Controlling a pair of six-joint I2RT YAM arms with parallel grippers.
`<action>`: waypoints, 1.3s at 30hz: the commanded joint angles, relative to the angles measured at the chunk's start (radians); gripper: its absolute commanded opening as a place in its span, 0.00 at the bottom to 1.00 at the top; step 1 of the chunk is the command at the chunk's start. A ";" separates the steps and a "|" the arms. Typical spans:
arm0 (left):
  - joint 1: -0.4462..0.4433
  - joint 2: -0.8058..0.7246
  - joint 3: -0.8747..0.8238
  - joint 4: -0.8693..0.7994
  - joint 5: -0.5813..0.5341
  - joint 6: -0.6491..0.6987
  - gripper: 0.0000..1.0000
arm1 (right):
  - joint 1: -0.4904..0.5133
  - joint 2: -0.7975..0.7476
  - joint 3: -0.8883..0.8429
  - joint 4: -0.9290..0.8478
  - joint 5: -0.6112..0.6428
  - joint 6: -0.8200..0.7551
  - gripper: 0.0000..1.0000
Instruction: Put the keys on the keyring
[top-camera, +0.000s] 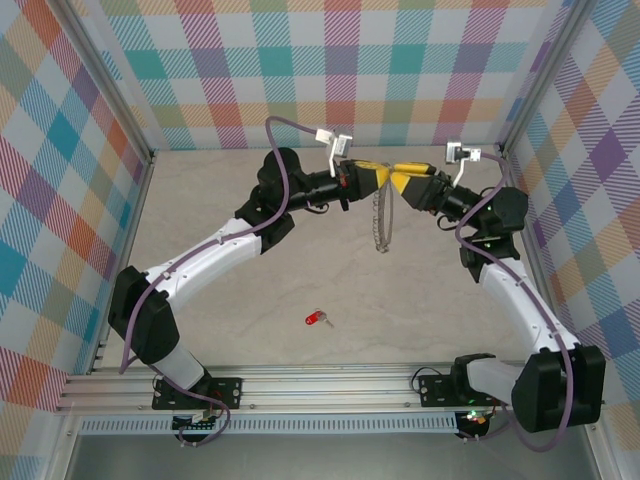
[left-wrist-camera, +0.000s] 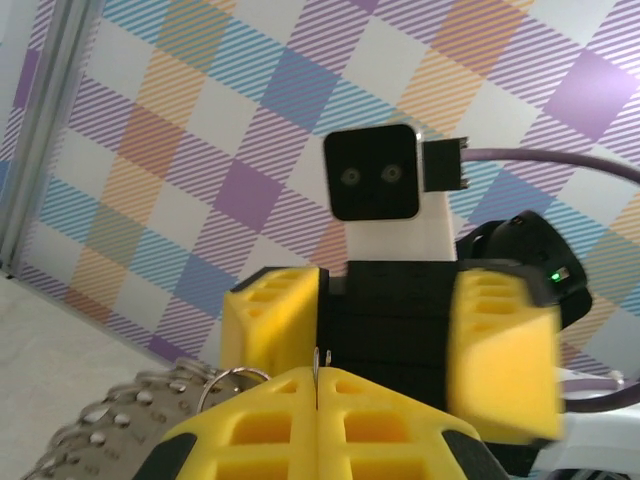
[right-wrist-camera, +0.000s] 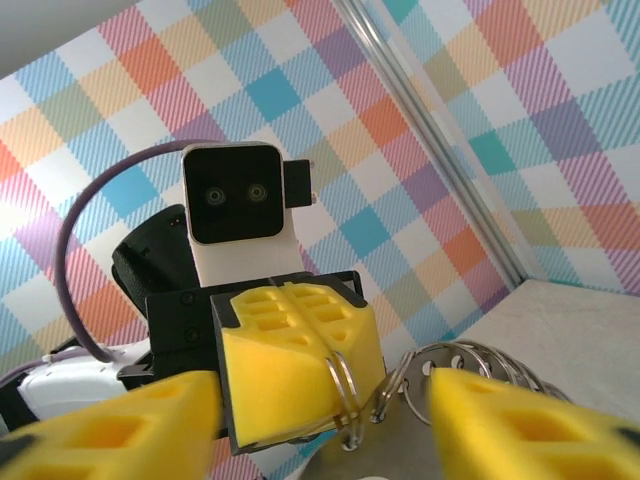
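Observation:
The keyring (top-camera: 380, 225), a large flat metal ring with small wire rings along its rim, hangs above the table from where both grippers meet. My left gripper (top-camera: 377, 179) is shut on it. In the left wrist view a thin wire ring sits pinched between the pads of that gripper (left-wrist-camera: 318, 372), and the keyring (left-wrist-camera: 120, 415) trails off to the left. My right gripper (top-camera: 399, 183) faces it, open. In the right wrist view its blurred fingers (right-wrist-camera: 530, 425) stand either side of the left gripper's closed tips, near the keyring's rings (right-wrist-camera: 470, 360). The key (top-camera: 316, 319), with its red head, lies alone on the table well in front.
Checked walls enclose the beige table (top-camera: 250, 300) at the back and on both sides. An aluminium rail (top-camera: 320, 385) runs along the near edge, between the arm bases. Both arms arch inward and meet near the back wall.

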 joint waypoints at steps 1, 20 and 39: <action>0.007 -0.045 -0.017 -0.014 -0.047 0.086 0.00 | 0.006 -0.094 -0.017 -0.149 0.030 -0.061 0.73; 0.015 -0.249 -0.205 -0.092 -0.408 0.326 0.00 | 0.017 -0.407 -0.169 -1.031 0.167 -0.244 0.98; 0.175 -0.322 -0.271 -0.114 -0.416 0.205 0.00 | 0.557 -0.089 -0.298 -1.109 0.598 -0.322 0.64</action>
